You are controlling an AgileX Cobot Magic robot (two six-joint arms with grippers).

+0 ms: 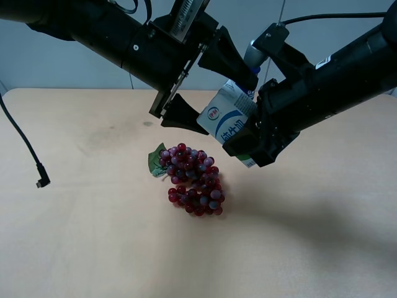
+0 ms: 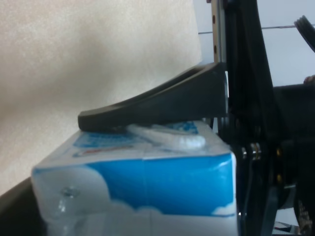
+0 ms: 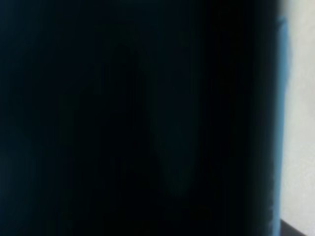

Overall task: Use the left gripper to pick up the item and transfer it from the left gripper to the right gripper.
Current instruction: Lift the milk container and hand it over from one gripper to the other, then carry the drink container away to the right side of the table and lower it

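The item (image 1: 224,119), a white carton with blue print, hangs tilted above the table between both arms. My right gripper (image 1: 253,141) comes in from the right and is shut on its lower right part. The left gripper (image 1: 228,104) reaches in from the upper left with its jaws spread wide, one finger over the gabled top and the other beside the carton's left edge. In the left wrist view the item (image 2: 147,182) fills the lower part, with one black finger (image 2: 162,103) just over it. Up close, the right wrist view is almost all dark, with only a blue strip of the item (image 3: 280,98).
A red grape bunch (image 1: 195,180) with a green leaf (image 1: 155,159) lies on the tan table (image 1: 87,236), just below the carton. A loose black cable (image 1: 40,180) dangles at the far left.
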